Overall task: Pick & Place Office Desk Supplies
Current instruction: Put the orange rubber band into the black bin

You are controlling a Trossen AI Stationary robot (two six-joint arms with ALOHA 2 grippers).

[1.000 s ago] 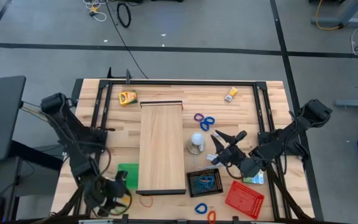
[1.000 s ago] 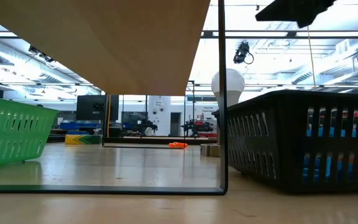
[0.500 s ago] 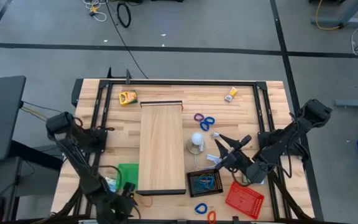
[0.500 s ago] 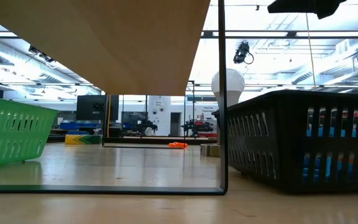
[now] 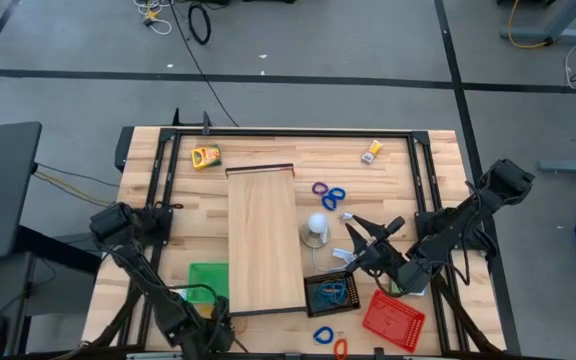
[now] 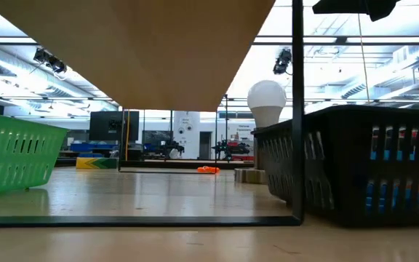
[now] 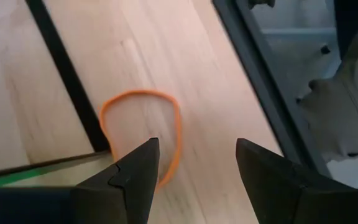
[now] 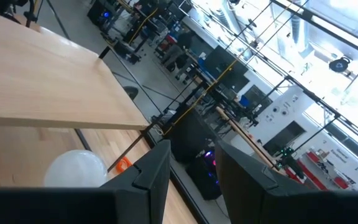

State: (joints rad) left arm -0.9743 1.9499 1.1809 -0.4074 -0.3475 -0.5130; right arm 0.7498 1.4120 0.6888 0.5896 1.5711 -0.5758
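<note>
An orange rubber band [image 7: 140, 130] lies flat on the table at the near edge, beside the black frame [image 7: 67, 81] of the long wooden board [image 5: 265, 240]. My left gripper [image 7: 194, 168] is open, slanting down over the band's near part; I cannot tell whether a finger touches it. My right gripper [image 5: 350, 237] hovers open with nothing in it, right of a white bulb [image 5: 316, 228]. Blue loops [image 5: 333, 197] and a purple loop [image 5: 319, 187] lie beyond the bulb. A yellow-green box [image 5: 205, 157] and a small yellow box [image 5: 372, 152] sit at the far side.
A green mesh tray [image 5: 208, 280] sits left of the board's near end. A black tray [image 5: 330, 292] holding blue and orange bands and a red tray [image 5: 393, 320] sit to the board's right. A blue band [image 5: 323, 335] lies near the front edge.
My left gripper has gone down and toward the table's near edge and right, past the green tray, to the orange band, rolling as it went. The board's near end with its black frame has slid a little toward the right.
</note>
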